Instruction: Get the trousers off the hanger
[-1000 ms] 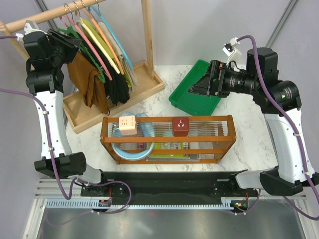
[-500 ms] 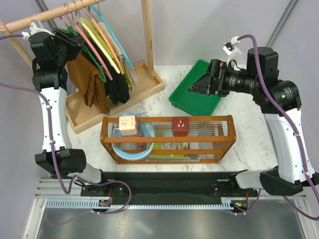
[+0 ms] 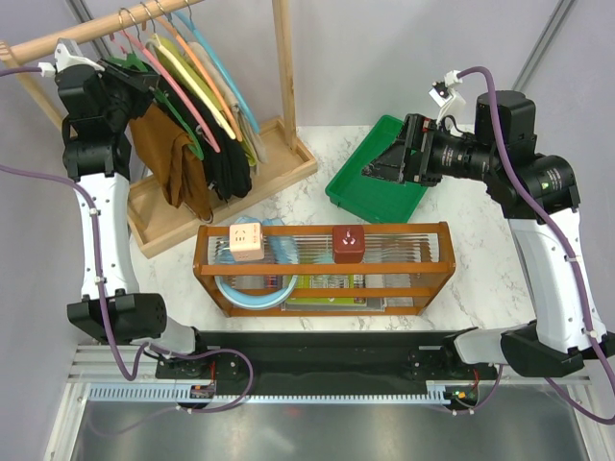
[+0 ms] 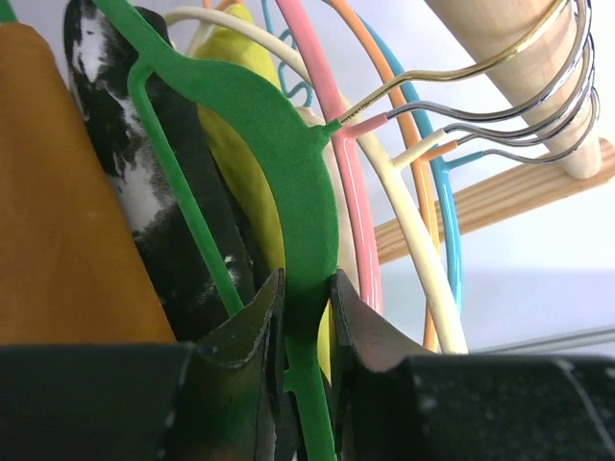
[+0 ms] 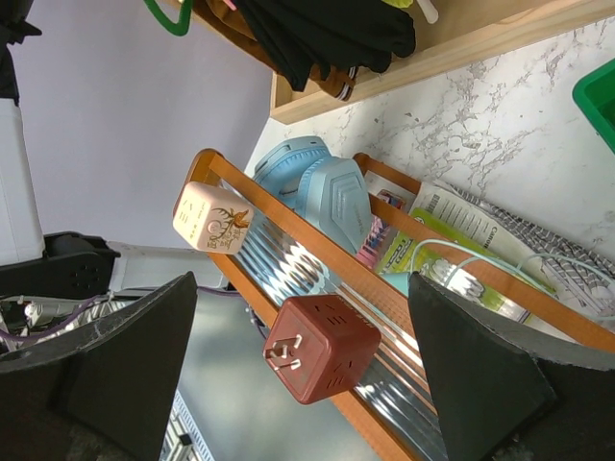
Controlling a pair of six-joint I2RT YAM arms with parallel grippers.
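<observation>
While the left gripper [image 4: 306, 298] pinched the green hanger [image 4: 288, 144] on the far-left wooden rail [image 3: 96, 31], the right gripper [image 5: 298, 288] gaped wide above the marbled counter [image 3: 461, 206].

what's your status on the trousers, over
Left gripper shut on the hanger; right gripper open, empty. Trousers hanging on the rack, not off. Pink hanger and black garment packed tight alongside.

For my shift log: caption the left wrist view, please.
Left arm's fingers clamp the thin green plastic hanger beside the rust-brown cloth trousers, its hook over the wooden rail.
</observation>
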